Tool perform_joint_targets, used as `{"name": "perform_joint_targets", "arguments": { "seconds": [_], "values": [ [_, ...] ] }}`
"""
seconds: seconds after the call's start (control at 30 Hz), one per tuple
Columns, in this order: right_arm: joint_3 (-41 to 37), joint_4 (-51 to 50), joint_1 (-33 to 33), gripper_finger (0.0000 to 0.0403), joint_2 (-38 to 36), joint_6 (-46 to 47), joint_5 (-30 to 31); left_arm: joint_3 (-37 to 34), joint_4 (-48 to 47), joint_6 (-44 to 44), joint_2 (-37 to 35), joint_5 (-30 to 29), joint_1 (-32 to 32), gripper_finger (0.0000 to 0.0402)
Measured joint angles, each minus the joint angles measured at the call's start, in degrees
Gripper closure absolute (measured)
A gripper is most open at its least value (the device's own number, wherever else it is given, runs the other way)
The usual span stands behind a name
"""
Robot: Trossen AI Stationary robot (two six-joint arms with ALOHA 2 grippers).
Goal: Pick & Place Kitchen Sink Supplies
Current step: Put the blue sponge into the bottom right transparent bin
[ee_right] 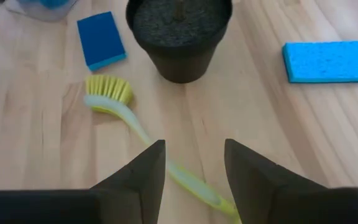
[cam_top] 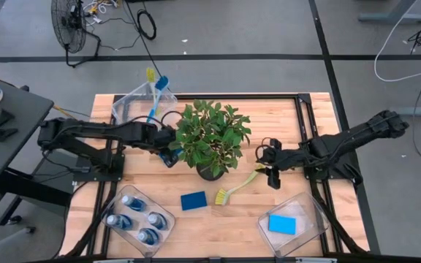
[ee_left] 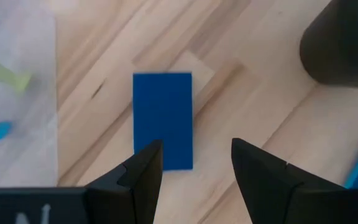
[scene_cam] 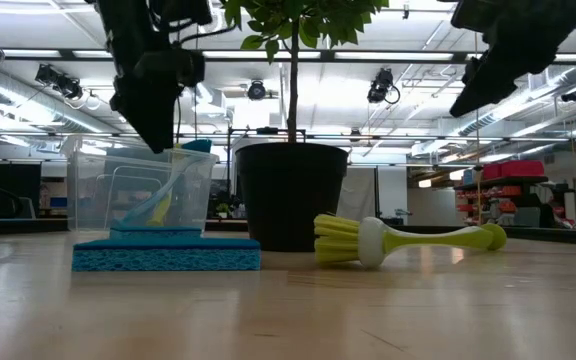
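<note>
Left tool (ee_left: pixel 194 168) hovers released over a dark blue sponge (ee_left: pixel 163 118) beside the plant pot (ee_left: pixel 344 40); right tool (ee_right: pixel 194 168) hangs open above the brush (ee_right: pixel 135 127).

Grey floor (cam_top: pixel 269 29) crossed by dark lines — a fan (cam_top: pixel 70 22), cables, ceiling lights (scene_cam: pixel 258 90).

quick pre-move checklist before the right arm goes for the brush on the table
1. right gripper fingers open, nothing held: ok
2. Brush handle lined up between the fingers: ok
3. dish brush lying free on the table, touching nothing: ok
4. potted plant close to the brush head, leaves overhang: not ok, mind clearance
5. left gripper away from the brush, open over a blue sponge: ok
6. Brush bin has room: cannot tell
</note>
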Motion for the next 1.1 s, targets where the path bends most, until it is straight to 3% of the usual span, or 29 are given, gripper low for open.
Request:
{"name": "perform_joint_targets", "arguments": {
  "seconds": [0.3,0.43,0.67,1.1],
  "values": [
    [0.0,3.7,-2.7,0.0236,0.0,0.0,-1.8,0.0,1.5,-5.1,5.3,3.8,3.4,0.0207],
    [0.0,4.4,-3.8,0.0236,0.0,0.3,-4.0,0.0,1.4,-2.6,7.1,3.3,3.4,0.0207],
    [0.0,4.5,-5.5,0.0236,0.0,0.4,-7.0,0.0,1.7,-2.3,11.0,2.5,1.2,0.0207],
    [0.0,4.5,-7.8,0.0236,0.0,0.4,-6.9,0.0,1.0,-2.2,19.6,-0.6,-2.6,0.0207]
  ]
}}
